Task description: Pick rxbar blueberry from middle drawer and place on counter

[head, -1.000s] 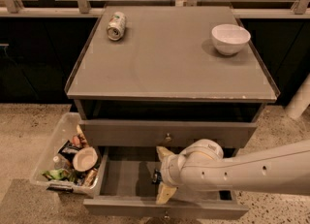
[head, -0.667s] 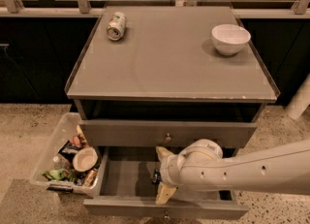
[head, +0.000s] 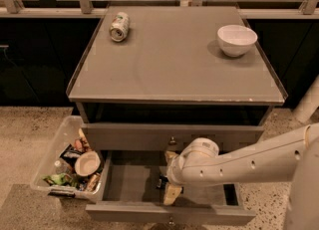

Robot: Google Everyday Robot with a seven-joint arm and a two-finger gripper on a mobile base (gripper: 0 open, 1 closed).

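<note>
Progress sat at the grasp: the middle drawer (head: 130, 184) stood pulled out, and the gripper (head: 168, 178) hung down inside it, jaws spread with the dark rxbar blueberry (head: 161, 180) between them on the drawer floor. Whether they touched it could not be told. Closing, lifting and setting the bar on the table (head: 174, 64) were left. No print on the bar could be read, nor on the green-white can (head: 119, 26) lying at the table's far edge.
</note>
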